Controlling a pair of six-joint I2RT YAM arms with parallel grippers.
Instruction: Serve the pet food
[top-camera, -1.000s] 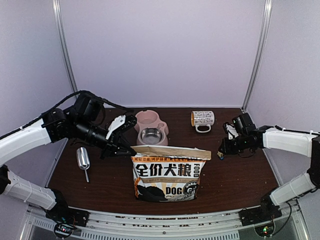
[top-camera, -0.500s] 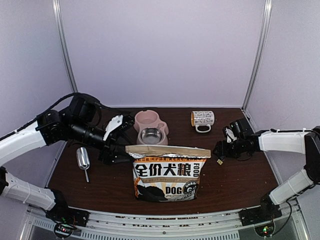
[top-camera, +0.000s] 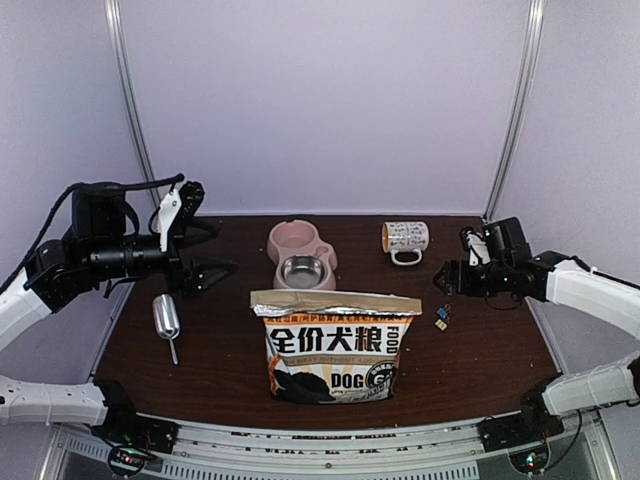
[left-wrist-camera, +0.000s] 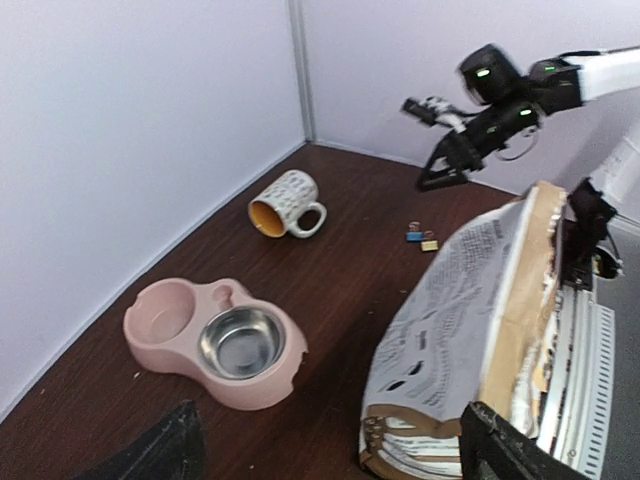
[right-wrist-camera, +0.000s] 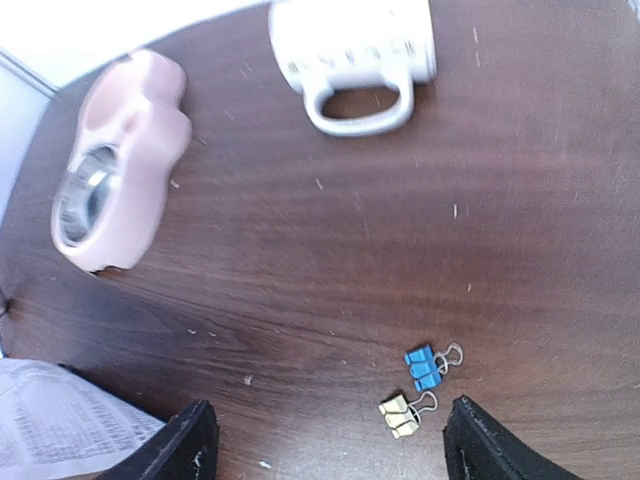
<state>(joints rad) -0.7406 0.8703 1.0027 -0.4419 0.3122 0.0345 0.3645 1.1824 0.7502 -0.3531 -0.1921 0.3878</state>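
**Top view.** Check the left claw (top-camera: 203, 252) first: its jaws stand wide and hold nothing. The right claw (top-camera: 450, 277) is likewise spread wide and empty.

Between the two claws, nearer the arm bases than either, stands one kraft-brown and white printed paper bag (top-camera: 335, 350). It is upright, so its mouth faces up for access. The pet food is not visible in any view. Judge it to be inside this bag, whose top edge looks folded flat.

Beyond the bag, on the inner side of the left claw, sits one pink plastic double bowl (top-camera: 293, 238). It has two wells, one fitted with a steel insert (top-camera: 303, 270) and one bare, and both look empty.

On the base side of the left claw lies one metal scoop (top-camera: 165, 316), within reach for dipping.

Just base-side of the right claw, two small binder clips (top-camera: 441, 318) lie loose on the dark wooden table (top-camera: 480, 360), apart from the bag. Judge them to be the bag's closure, already off.

Beyond the right claw, one white patterned ceramic mug (top-camera: 405, 237) lies on its side.

**Left wrist view.** The two fingers (left-wrist-camera: 510, 450) sit at the lower corners, well apart, with nothing between them. The bag is ahead to the right and the bowl ahead to the left.

**Right wrist view.** Both fingers stand wide over bare table. One blue clip (right-wrist-camera: 425, 365) and one yellow clip (right-wrist-camera: 400, 412) lie just ahead, between them.
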